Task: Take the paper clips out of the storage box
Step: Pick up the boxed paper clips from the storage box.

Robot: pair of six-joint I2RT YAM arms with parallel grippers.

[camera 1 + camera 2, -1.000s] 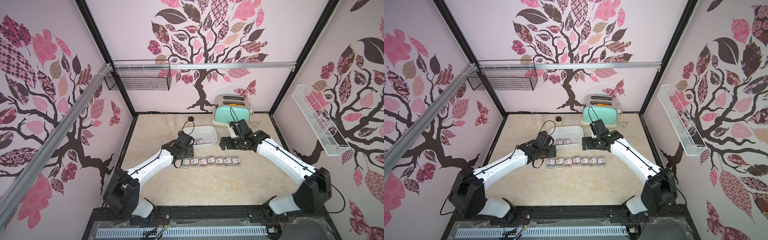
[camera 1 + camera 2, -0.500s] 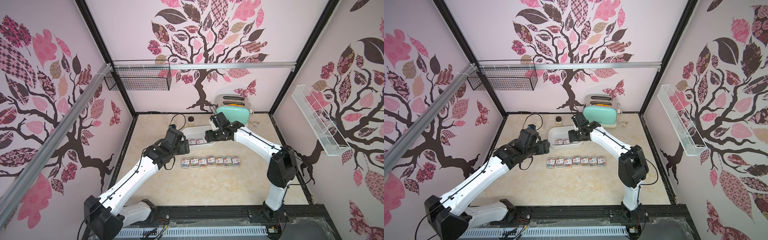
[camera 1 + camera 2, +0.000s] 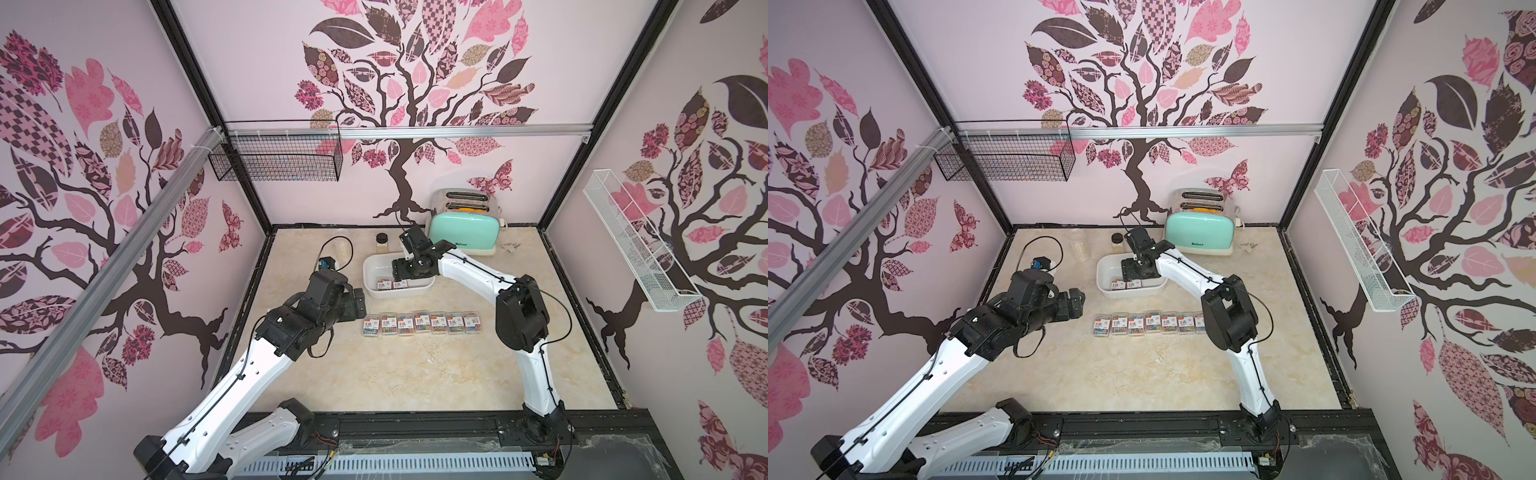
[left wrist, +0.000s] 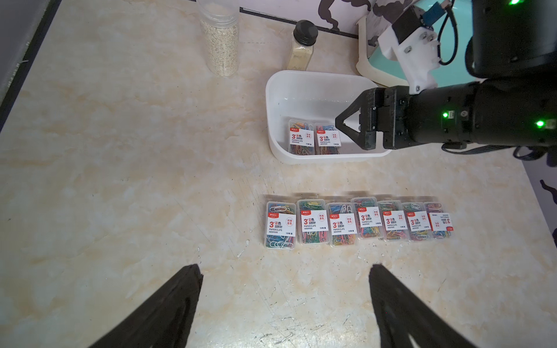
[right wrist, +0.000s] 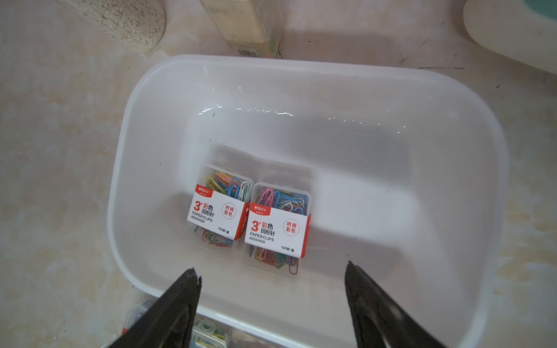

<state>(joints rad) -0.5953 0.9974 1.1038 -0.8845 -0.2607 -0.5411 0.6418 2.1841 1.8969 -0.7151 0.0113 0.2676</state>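
A white storage box point(image 3: 370, 270) sits toward the far side of a beige marbled tabletop point(image 3: 415, 374), just in front of a mint-green toaster point(image 3: 463, 232). Two clear paper clip cases point(image 5: 278, 229) lie side by side in the box's near left part. The right gripper point(image 5: 271, 266) hovers over them, jaws spread wide and empty. Seven more paper clip cases point(image 4: 366, 221) form a row on the table, near the box. The left gripper point(image 4: 284, 268) hangs above the table at the row's left end, jaws wide apart, holding nothing.
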